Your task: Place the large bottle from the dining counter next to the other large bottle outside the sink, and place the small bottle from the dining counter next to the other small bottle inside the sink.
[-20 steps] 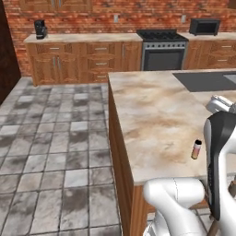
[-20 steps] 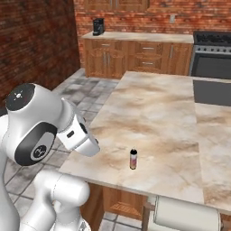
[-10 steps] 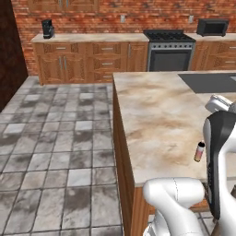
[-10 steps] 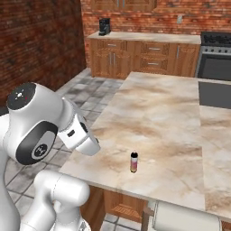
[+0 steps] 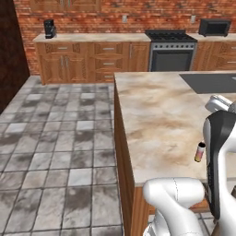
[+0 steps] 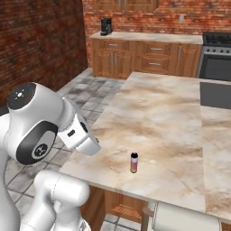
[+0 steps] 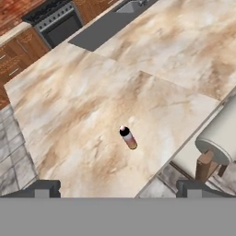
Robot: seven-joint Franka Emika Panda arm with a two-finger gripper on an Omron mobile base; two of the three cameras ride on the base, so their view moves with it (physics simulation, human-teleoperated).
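The base is rolling along the dining counter (image 5: 161,120), and both base cameras have swung with it: the brick wall and the wooden cabinets have slid across the picture over the last second, while nothing on the stone top has moved by itself. The small bottle (image 6: 134,163) stands upright on the marbled top near its front edge, dark cap up, pink body fading to orange; in the left base view it (image 5: 199,152) sits just beside the arm's dark-trimmed link. From the hand camera the bottle (image 7: 128,137) lies close to the middle, well above the gripper (image 7: 117,189), whose two dark tips stand far apart at the bottom, spread wide with nothing between them. A pale stool (image 7: 220,133) shows past the counter edge, and the sink's dark surround (image 7: 99,31) runs away toward the stove (image 7: 55,20). So the change is one of viewpoint, not of objects: the robot seems to be lining itself up on the little bottle. I judge the pickup has not begun; the hand has a long way to descend, and a tiny upright bottle near an edge will tip easily if a finger clips it.
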